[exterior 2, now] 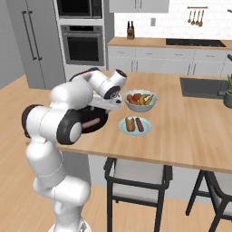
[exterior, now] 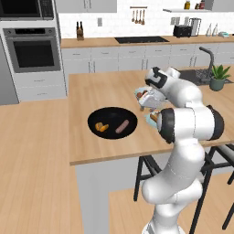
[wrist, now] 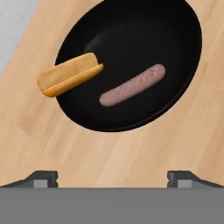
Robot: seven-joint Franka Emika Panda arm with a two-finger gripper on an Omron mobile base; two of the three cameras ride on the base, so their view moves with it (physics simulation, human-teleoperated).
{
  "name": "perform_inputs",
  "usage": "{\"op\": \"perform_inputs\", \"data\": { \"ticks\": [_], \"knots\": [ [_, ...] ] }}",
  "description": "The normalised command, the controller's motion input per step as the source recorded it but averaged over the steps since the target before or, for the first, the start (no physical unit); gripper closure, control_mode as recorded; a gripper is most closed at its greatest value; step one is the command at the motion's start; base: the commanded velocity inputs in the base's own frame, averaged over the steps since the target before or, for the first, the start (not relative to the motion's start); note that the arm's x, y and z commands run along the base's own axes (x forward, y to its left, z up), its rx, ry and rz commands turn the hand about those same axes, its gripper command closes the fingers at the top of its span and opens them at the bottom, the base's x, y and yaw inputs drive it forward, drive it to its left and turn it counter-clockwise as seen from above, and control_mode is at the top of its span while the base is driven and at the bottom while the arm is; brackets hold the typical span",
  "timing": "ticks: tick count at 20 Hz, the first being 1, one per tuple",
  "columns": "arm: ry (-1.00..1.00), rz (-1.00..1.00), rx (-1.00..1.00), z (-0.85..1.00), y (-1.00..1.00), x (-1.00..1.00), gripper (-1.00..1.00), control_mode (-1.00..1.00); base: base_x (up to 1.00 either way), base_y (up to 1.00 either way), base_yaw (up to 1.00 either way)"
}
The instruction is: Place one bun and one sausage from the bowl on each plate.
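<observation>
The wide black bowl (wrist: 144, 39) lies on the wooden counter and holds one bun (wrist: 68, 75) and one sausage (wrist: 132, 85), side by side and apart. My gripper (wrist: 113, 179) hovers over the counter just right of the bowl, open, with nothing between its fingertips (wrist: 41, 178). In the left base view the bowl (exterior: 112, 114) shows the bun (exterior: 101, 127) on the left and the sausage (exterior: 122, 126) on the right. A pale blue plate (exterior 2: 135, 132) beside the bowl carries a bun (exterior 2: 130, 124) and a sausage (exterior 2: 139, 124). My arm hides part of the bowl (exterior 2: 103, 118) in the right base view.
A pale grey bowl of coloured fruit (exterior 2: 140, 100) stands just behind the plate. A sink (exterior 2: 204, 86) and a potted plant (exterior: 218, 77) are at the counter's far right. Dark stools (exterior 2: 136, 181) stand under the counter's front edge.
</observation>
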Motion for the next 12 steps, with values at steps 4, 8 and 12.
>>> {"op": "perform_inputs", "data": {
  "ticks": [4, 8, 12],
  "knots": [
    [0.12, -0.14, 0.19, 0.18, 0.71, -0.41, -1.00, -1.00, 0.00, 0.00, 0.00],
    [0.15, -0.13, 0.12, 0.09, 0.69, -0.24, -1.00, -1.00, 0.00, 0.00, 0.00],
    [0.12, -0.22, 0.00, 0.00, 0.58, 0.08, -1.00, -1.00, 0.00, 0.00, 0.00]
  ]
}}
